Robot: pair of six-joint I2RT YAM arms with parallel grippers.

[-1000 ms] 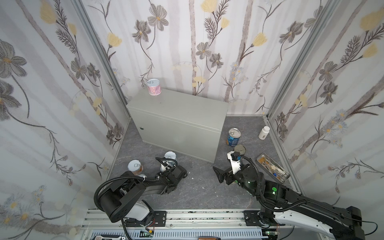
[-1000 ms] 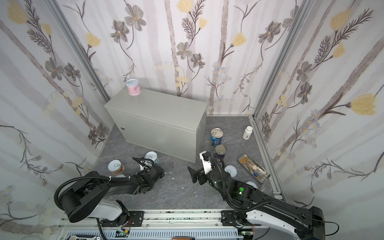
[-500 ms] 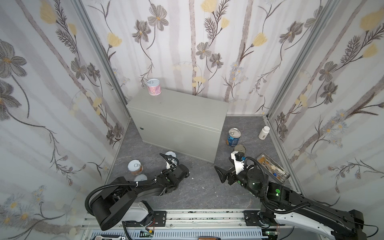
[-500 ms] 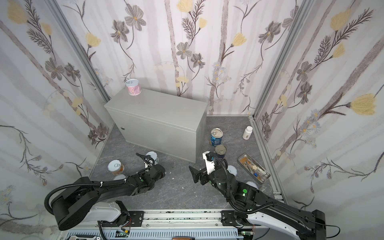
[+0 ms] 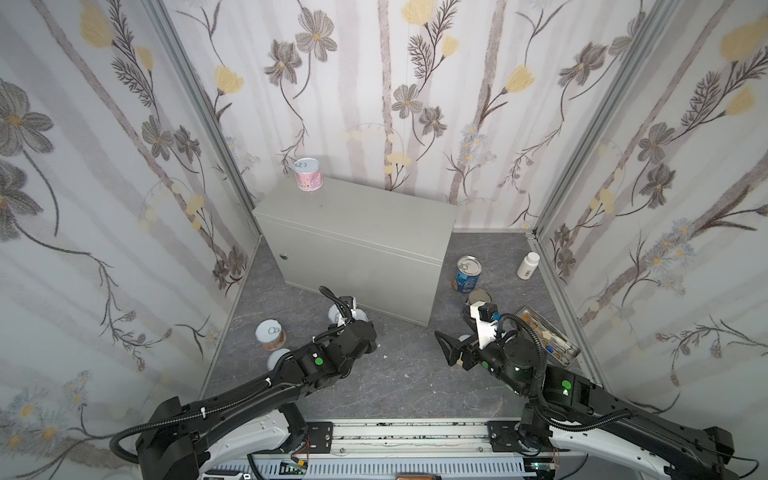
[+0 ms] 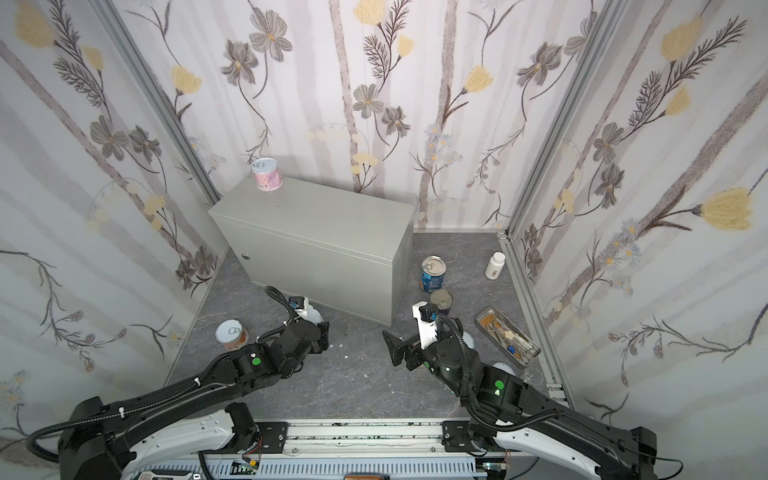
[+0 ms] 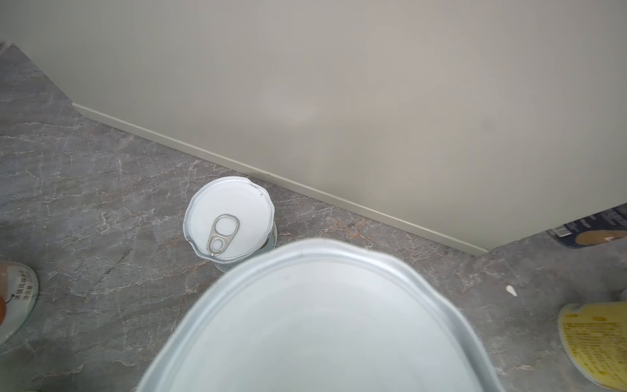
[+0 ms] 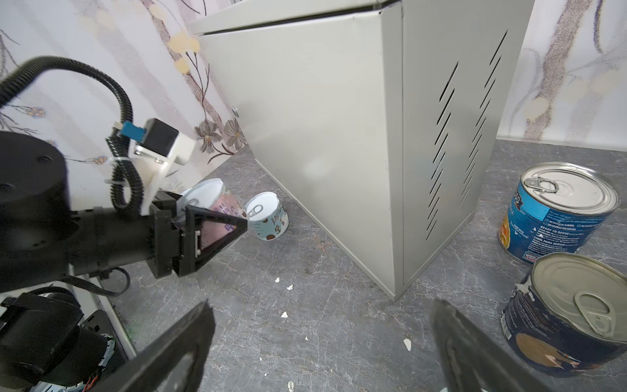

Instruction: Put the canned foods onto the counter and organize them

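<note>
**Item:** pink can (image 8: 220, 205). Short thin tin with a paper label, a wavy rim and a smooth silver end facing your left wrist camera.

**Change:** in the last second your left fingers (image 8: 212, 234) have carried it forward, towards the painted sheet-metal grey box (image 8: 322, 135). They pinch its sides, and it sits tilted, seemingly clear of the marbled floor (image 8: 322, 322). Your right fingers (image 8: 176, 349) stay spread and empty.

**Reading:** pick done. The lift to the tabletop (image 5: 365, 208) is pending, and one placed can (image 5: 308, 174) stands at its far left corner.

**On the floor:** pale-blue pull-tab can (image 7: 229, 220), tall glossy blue can (image 5: 466, 273), navy can (image 8: 570, 322).
</note>
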